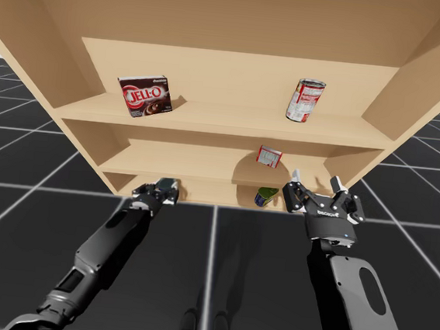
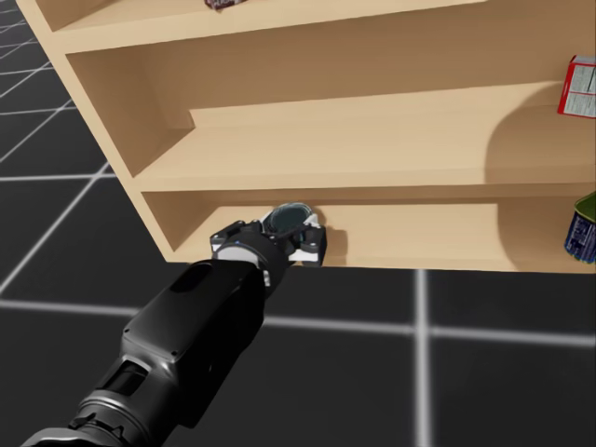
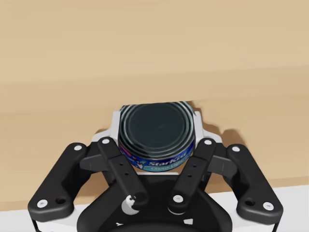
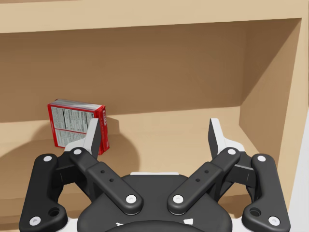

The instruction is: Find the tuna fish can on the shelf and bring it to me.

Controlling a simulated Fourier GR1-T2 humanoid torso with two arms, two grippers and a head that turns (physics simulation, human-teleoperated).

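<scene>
A: Tuna can, where is it?

B: The tuna can [image 3: 157, 133] is on the bottom level of the shelf [image 1: 224, 120], at the left end near the front edge. Its dark lid faces the left wrist camera. In the head view it sits right at the tip of the arm.

A: Left side?

B: The left gripper [image 3: 157, 145] is around the can. Its fingers [image 3: 118, 164] are closed in from two sides, with the white pads against the can's wall. Both seem to touch, so I log it as held. I can't tell whether the can rests on the board or hangs just off it.

A: Right side?

B: The right gripper [image 4: 154, 130] has hold of nothing. Its fingers [image 4: 93, 136] are spread wide and point into the middle level near the shelf's right end. In the high view it hangs in front of the shelf, well apart from the left gripper.

A: Other stuff, quick.

B: A red box [image 4: 77, 124] is on the middle board, ahead of the right gripper and off to the side of one finger. A green-and-blue can [image 1: 265, 197] is on the bottom board, near the right gripper and well apart from the tuna can. A brown box [image 1: 145, 95] sits tilted on the upper board at the left. A red-and-white can [image 1: 306, 101] stands upright on the upper board at the right. The floor [image 1: 211, 258] is black with a grid.
</scene>
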